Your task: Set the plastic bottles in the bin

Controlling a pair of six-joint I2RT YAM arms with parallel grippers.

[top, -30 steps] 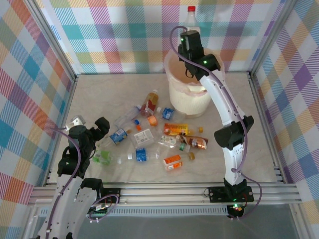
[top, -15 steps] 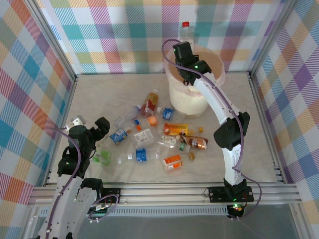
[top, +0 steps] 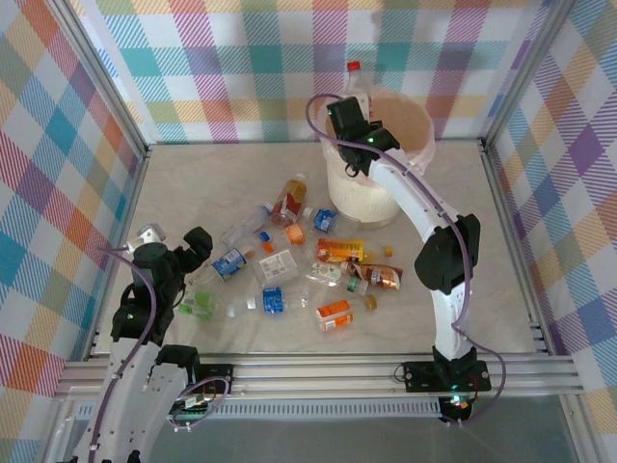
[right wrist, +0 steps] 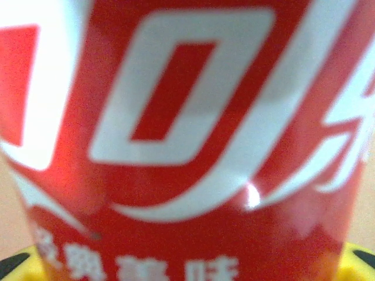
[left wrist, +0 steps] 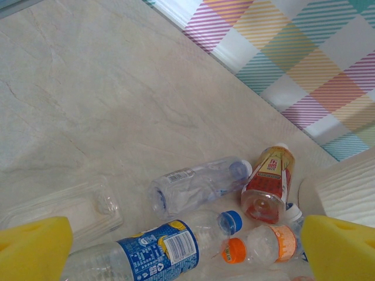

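Two grippers: left gripper (left wrist: 187, 254) gapes wide over scattered plastic bottles (top: 339, 250); right gripper (top: 352, 96) presents a red-labelled bottle (right wrist: 187, 117) above the bin (top: 362, 198), clamp indiscernible.

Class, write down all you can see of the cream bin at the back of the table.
The bin is a large round cream pail, plastic by its look, standing upright and open-topped at the far side of the table, right of centre. A pinkish bag lines it and laps over its rim. The right gripper sits over its far-left rim, at an upright red-capped bottle.
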